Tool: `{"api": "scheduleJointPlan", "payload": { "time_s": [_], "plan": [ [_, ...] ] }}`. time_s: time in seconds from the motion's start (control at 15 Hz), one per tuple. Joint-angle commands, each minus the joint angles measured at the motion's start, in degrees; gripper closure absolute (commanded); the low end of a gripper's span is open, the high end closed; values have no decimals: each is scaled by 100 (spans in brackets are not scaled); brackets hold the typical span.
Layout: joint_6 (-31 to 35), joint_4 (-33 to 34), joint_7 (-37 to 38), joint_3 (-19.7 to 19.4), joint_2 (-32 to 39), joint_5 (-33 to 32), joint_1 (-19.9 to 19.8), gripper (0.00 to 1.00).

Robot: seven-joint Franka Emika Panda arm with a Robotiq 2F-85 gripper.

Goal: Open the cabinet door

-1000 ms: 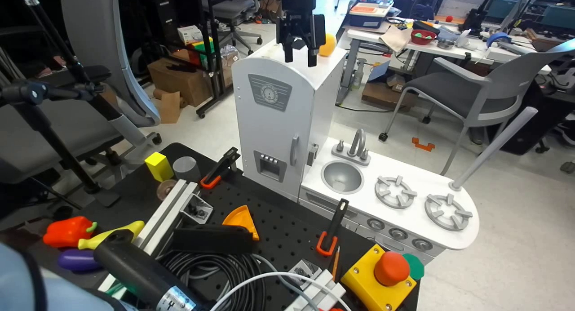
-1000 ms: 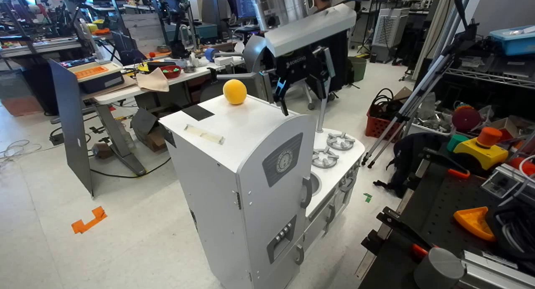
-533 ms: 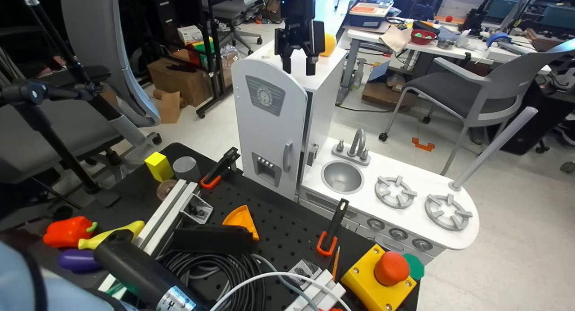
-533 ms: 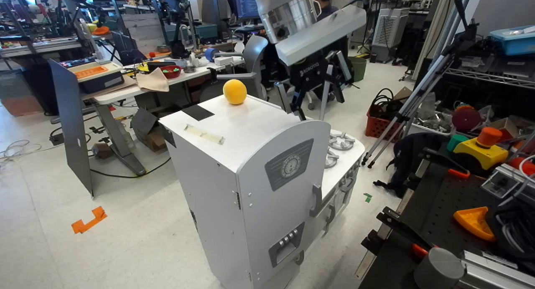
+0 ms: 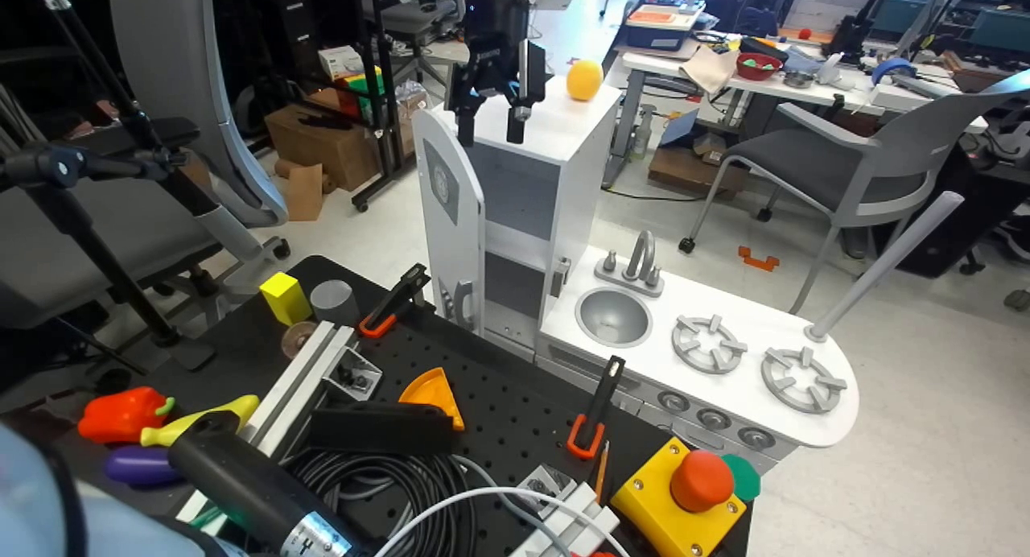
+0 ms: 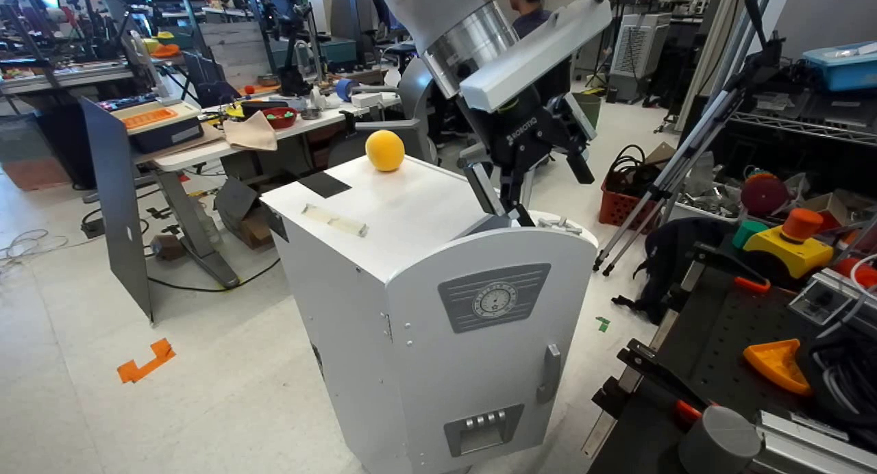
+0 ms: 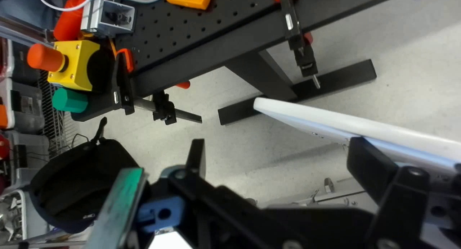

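Note:
The cabinet door (image 5: pixel 448 243) is a tall white panel with a grey dial plate. It stands swung well out from the toy kitchen tower (image 5: pixel 583 183), and grey shelves show inside. Its grey handle (image 6: pixel 550 372) shows in both exterior views. The door's front also faces an exterior view (image 6: pixel 490 364). My gripper (image 5: pixel 491 133) is open and empty at the door's top edge, also seen in an exterior view (image 6: pixel 551 193). In the wrist view, one finger of the gripper (image 7: pixel 279 148) is against or right beside the door's inner face (image 7: pixel 407 144); contact is hard to tell.
An orange ball (image 5: pixel 585 80) sits on top of the tower. The low white counter (image 5: pixel 748 319) with sink and burners adjoins it. A black pegboard table (image 5: pixel 499 396) with clamps, cables and a yellow emergency-stop box (image 5: pixel 672 501) stands in front of the door.
The door has swung from shut, through slightly ajar, to partly open. My gripper has moved outward along with the door's top edge, staying open.

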Motion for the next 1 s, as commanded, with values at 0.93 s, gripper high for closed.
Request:
{"api": "scheduleJointPlan", "payload": {
  "time_s": [0.93],
  "plan": [
    [786,-137,-503,102,-843,-308,438,0]
  ]
}}
